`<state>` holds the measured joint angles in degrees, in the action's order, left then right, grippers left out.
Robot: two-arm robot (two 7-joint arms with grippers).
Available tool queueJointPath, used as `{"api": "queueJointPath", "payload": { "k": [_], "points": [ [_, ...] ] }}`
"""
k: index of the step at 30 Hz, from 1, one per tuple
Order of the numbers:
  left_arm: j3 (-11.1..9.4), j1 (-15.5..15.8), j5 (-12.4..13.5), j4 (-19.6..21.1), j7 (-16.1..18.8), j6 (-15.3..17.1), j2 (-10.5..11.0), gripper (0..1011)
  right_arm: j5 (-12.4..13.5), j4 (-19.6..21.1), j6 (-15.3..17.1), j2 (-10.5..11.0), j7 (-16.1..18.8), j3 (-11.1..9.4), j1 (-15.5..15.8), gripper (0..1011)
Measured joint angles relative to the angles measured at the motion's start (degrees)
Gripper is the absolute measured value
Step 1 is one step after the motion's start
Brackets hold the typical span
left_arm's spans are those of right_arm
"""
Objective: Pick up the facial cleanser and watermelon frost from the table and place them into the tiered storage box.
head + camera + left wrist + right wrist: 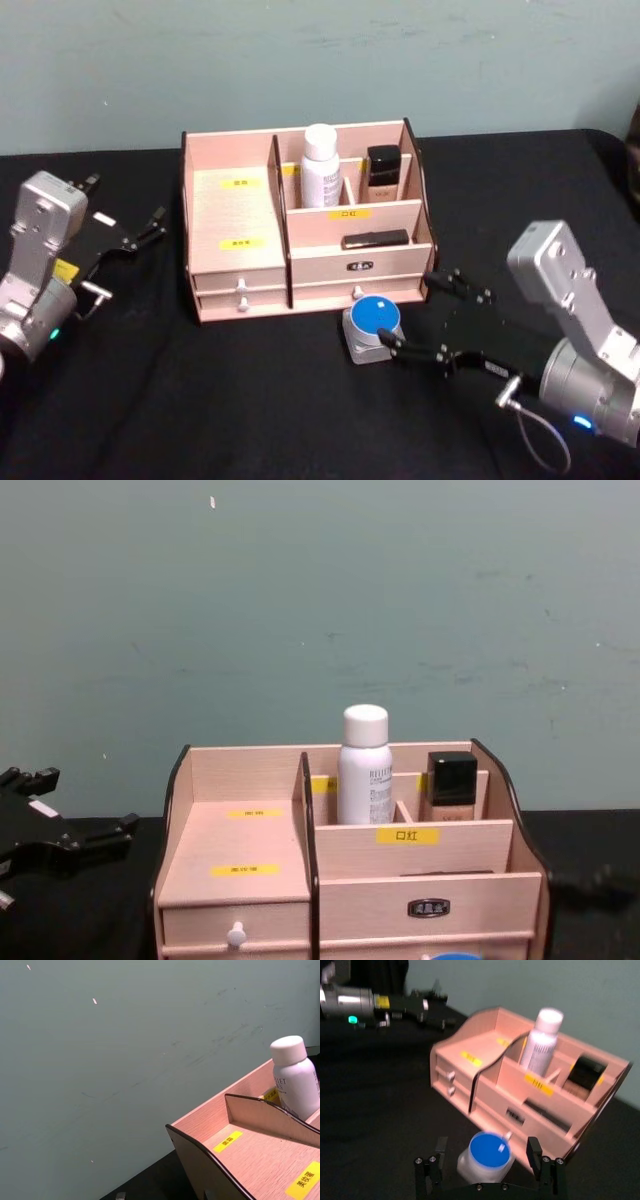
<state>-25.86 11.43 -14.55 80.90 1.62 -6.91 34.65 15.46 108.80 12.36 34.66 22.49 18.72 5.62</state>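
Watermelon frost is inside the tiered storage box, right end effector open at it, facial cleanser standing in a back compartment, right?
No. The watermelon frost sits on the table in front of the tiered storage box, as the head view shows. The right end effector is open at it, and the facial cleanser stands in a back compartment.

Black-covered table (250,400): tiered storage box (235,215) at back centre, watermelon frost (373,322) upright just in front of its right drawers
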Motion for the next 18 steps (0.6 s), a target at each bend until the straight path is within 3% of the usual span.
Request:
{"api": "queueJointPath", "payload": {
  "k": [9, 18],
  "points": [
    [0.0, 0.0, 0.0, 0.0, 0.0, 0.0, 0.0, 1010, -1.0, -5.1, 0.3, -1.6, 0.2, 1.4, -0.6, 1000],
    [0.0, 0.0, 0.0, 0.0, 0.0, 0.0, 0.0, 1010, -2.0, -11.7, -0.4, -5.0, 0.8, 3.2, -4.6, 1000]
  ]
}}
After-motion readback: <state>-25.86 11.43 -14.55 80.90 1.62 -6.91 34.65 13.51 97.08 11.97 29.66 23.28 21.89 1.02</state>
